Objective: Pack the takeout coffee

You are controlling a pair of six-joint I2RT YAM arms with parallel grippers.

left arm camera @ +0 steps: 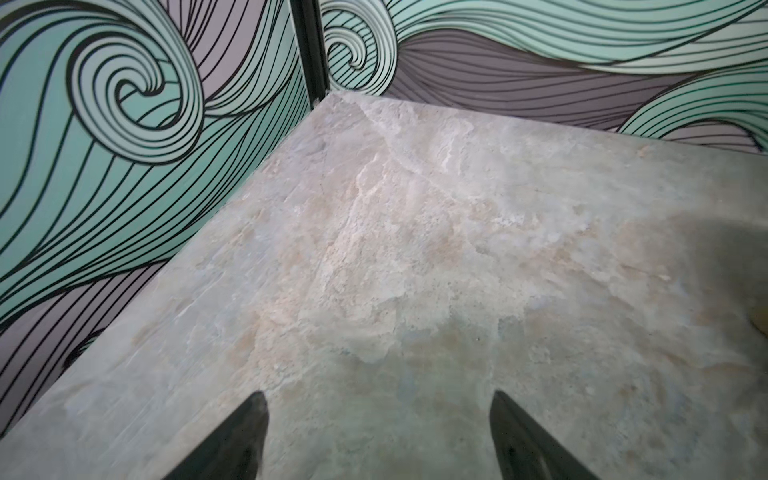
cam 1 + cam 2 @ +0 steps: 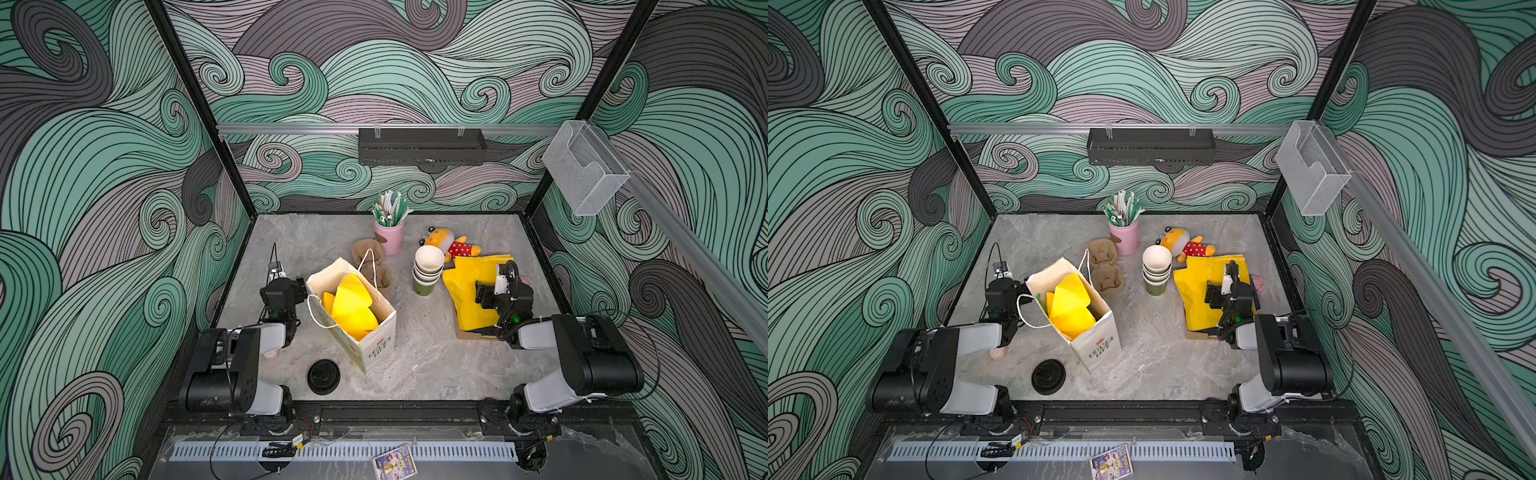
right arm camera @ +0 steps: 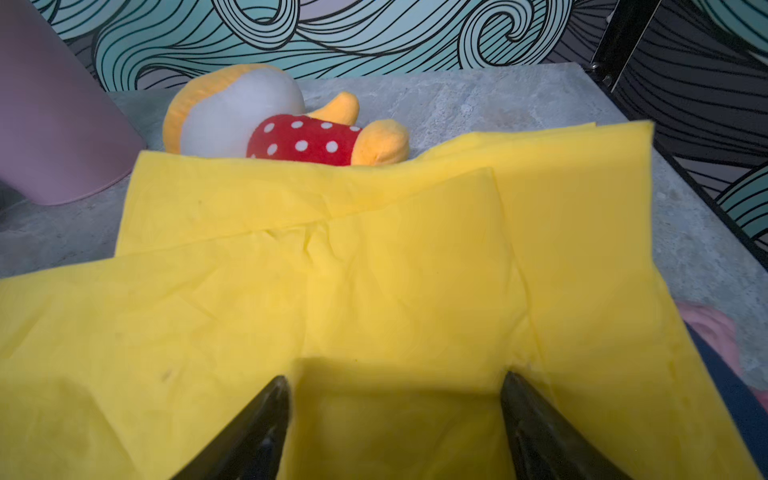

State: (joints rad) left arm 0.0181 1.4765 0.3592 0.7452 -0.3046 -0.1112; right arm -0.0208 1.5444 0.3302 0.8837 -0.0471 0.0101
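Note:
The takeout coffee is hidden from every view. A white paper bag (image 2: 376, 349) (image 2: 1096, 345) stands left of the table's middle, its mouth filled with crumpled yellow tissue (image 2: 353, 307). My left gripper (image 1: 378, 399) is open and empty above bare table; in both top views it sits just left of the bag (image 2: 286, 293) (image 2: 1003, 291). Over a pile of flat yellow tissue sheets (image 3: 374, 270) (image 2: 465, 291) at the right, my right gripper (image 3: 395, 378) (image 2: 484, 293) hangs open with nothing between its fingers.
A stack of black lids (image 2: 323, 376) lies near the front, in front of the bag's left side. A stack of lidless cups (image 2: 428, 270), a pink cup of straws (image 2: 389, 237), a cardboard cup carrier (image 2: 372, 266) and a plush toy (image 2: 453, 245) fill the back middle.

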